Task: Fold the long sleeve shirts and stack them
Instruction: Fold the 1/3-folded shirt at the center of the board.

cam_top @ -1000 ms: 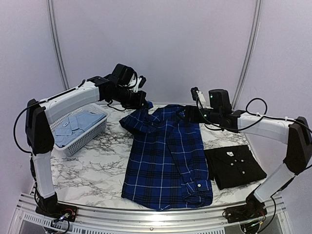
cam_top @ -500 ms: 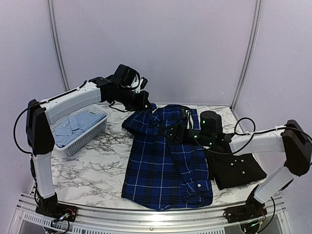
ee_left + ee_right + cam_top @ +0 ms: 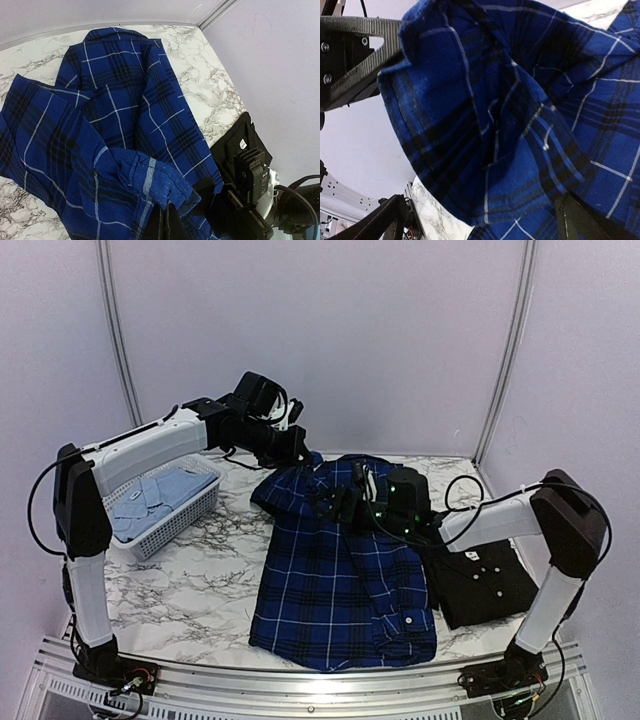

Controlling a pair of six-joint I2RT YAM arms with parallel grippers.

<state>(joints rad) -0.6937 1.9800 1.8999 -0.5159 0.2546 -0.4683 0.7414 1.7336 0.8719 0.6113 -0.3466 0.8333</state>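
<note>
We've got the left gripper [image 3: 299,450] pinched shut on a held-up corner of the soft plaid shirt [image 3: 340,570] lying on the marble-pattern table [image 3: 190,570], while the right gripper [image 3: 335,505] has its ribbed fingers [image 3: 360,30] spread wide around rumpled plaid cloth.

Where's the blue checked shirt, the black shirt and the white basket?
Royal-blue plaid cloth shirt [image 3: 330,590]: top view, its front panel.
Folded black cloth shirt [image 3: 482,585]: top view, its buttoned front.
White plastic lattice basket [image 3: 180,521]: top view, its near wall.

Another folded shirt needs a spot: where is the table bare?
Bare marble between the white basket and the plaid shirt, down to the near edge. Crowded: the middle and right, under the plaid shirt and black shirt.
</note>
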